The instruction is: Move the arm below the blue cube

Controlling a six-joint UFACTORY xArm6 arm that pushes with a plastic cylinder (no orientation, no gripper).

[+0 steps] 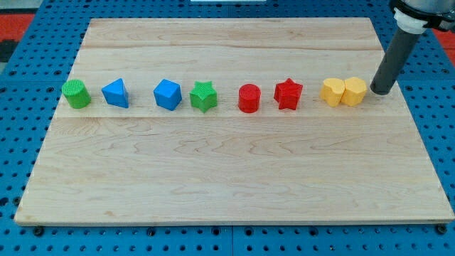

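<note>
Camera view. Pale wooden board on a blue pegboard surface. Eight small plastic blocks in one row across the board's upper middle, running from the view's left to its right:

- green cylinder, far left
- blue triangular block, just right of it
- blue cube, left of centre, apart from its neighbours
- green star, near the cube's right side
- red cylinder, centre
- red star
- yellow heart-like block
- second yellow block, shape unclear, touching the first

Dark rod comes down from the upper right corner of the frame. My tip rests on the board just right of the second yellow block, close beside it; contact cannot be told. Tip is level with the row, well apart from the blue cube, with five blocks between them. No pincer on this arm, only the plain rod, so nothing to part or close.
</note>
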